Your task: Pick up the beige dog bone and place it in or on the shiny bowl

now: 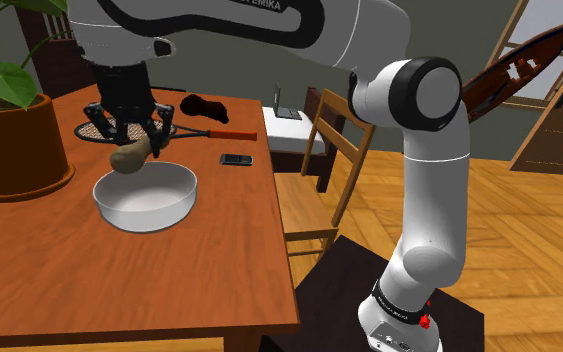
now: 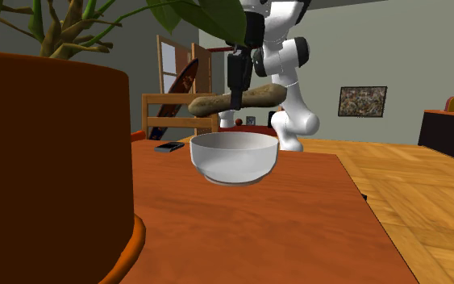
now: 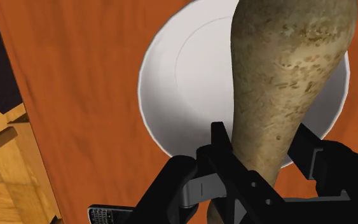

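shoulder view: gripper (image 1: pixel 139 142) clamps the beige dog bone (image 1: pixel 125 158) just above the white bowl (image 1: pixel 149 212). second exterior view: bone level over the bowl, apart. wrist view: bowl directly beneath; pickup done, release left.

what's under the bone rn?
The white bowl, on the table, with a gap between them. The bowl's visible inside is bare; the bone covers the rest in the wrist view.
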Robot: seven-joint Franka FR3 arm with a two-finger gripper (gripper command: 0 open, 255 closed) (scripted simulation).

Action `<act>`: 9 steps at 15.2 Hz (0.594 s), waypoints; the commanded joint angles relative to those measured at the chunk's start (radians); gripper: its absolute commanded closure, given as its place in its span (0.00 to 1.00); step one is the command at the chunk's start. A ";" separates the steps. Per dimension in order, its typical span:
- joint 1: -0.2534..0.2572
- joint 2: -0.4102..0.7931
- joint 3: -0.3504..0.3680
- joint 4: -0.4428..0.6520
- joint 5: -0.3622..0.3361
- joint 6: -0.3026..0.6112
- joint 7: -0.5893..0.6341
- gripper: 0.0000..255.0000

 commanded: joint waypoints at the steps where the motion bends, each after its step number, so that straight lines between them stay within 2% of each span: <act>1: -0.007 -0.002 0.000 -0.036 0.002 0.033 0.007 1.00; 9: -0.046 -0.031 0.001 -0.184 0.020 0.155 0.016 1.00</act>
